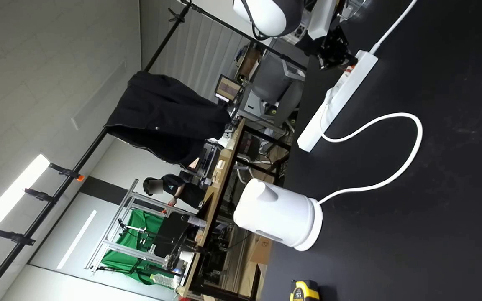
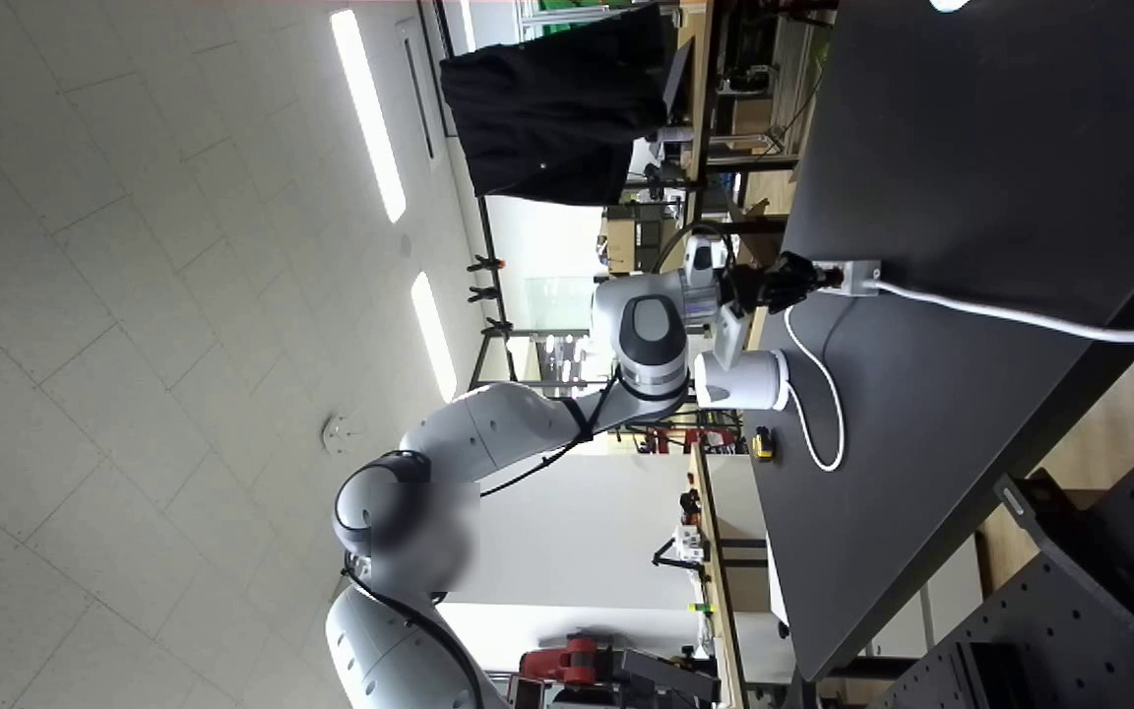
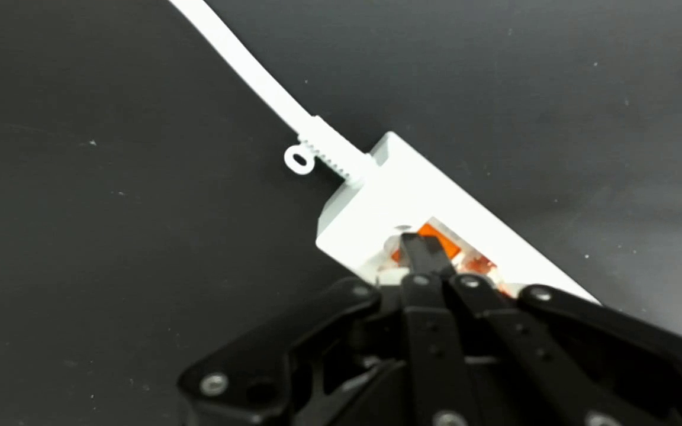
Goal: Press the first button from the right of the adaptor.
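Progress: the approach was judged complete, the press itself unconfirmed. The gripper (image 3: 427,251) was stationed over the end of the adaptor (image 3: 400,192) where its white cord (image 3: 248,65) entered, its tip covering part of an orange button (image 3: 443,241). That was taken to be the 1st from the right (a 2nd reddish patch (image 3: 481,264) showed just beside it). Whether the button was touched or depressed could not be told, as the fingers (image 3: 434,331) hid much of it. Outstanding, in this inspector's judgement: a firm downward push, unless already under way, and then a withdrawal.

Position: the adaptor lay on the dark tabletop (image 1: 391,234) directly beneath the tip, its length running off toward the white kettle (image 1: 274,213) in an exterior view. The fingers were pressed together, with nothing seen between them in the wrist view.
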You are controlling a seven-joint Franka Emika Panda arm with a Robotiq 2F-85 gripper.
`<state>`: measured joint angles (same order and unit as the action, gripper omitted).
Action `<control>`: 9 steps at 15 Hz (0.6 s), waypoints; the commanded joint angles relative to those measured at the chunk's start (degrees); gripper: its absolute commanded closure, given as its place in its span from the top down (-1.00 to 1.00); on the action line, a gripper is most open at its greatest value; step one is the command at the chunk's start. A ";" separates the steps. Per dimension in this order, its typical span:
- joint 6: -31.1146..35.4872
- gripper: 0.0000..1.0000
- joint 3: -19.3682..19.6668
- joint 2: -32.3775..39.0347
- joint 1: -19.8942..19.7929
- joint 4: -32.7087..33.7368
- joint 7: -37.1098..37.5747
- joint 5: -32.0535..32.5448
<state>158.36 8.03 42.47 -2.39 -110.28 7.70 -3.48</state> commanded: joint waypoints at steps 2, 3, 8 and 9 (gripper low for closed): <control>-1.24 -1.00 -0.50 -0.48 -0.87 0.21 0.55 -0.37; -1.26 -1.00 -0.52 -0.41 -0.89 0.24 0.58 -0.40; -1.07 -1.00 -0.66 0.04 -0.93 0.72 0.69 -0.62; -0.99 -1.00 -0.69 0.08 -0.94 0.79 0.67 -0.65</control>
<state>158.27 8.02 42.52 -2.58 -110.25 7.71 -3.65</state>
